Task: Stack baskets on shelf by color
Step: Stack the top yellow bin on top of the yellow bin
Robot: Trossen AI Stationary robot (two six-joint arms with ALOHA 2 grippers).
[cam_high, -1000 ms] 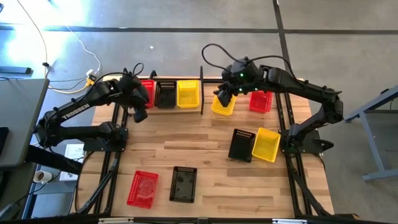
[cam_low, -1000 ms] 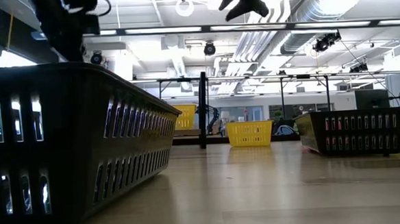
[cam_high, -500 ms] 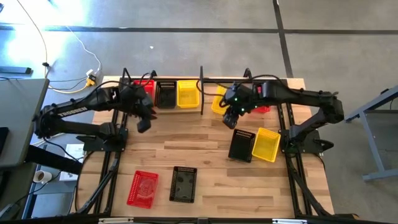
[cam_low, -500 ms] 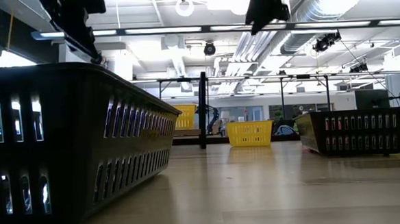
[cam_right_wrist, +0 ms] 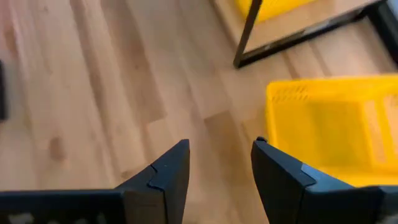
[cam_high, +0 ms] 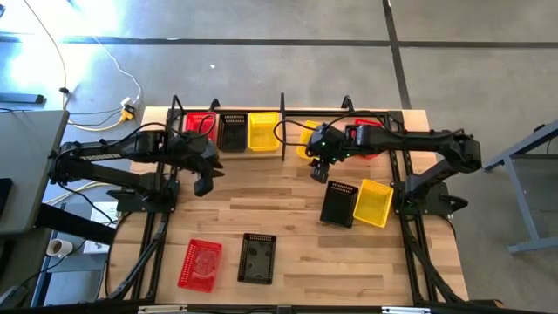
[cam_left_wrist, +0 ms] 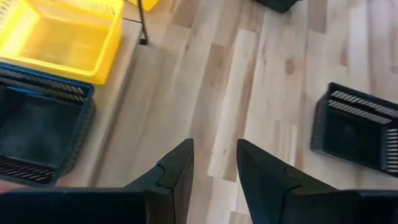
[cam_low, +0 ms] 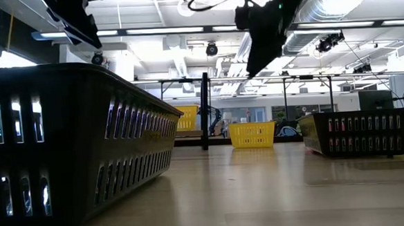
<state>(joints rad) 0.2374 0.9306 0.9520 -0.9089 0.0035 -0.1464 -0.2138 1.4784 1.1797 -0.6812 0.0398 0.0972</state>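
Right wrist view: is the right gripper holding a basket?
No. The right gripper is open and empty above bare wood, with a yellow basket beside it.

We see a butcher-block tabletop standing on a grey concrete floor. A white cable trails across that floor towards a yellow plug near the tabletop's corner. Level across the room — ceiling ducts, strip lights and distant workbenches.
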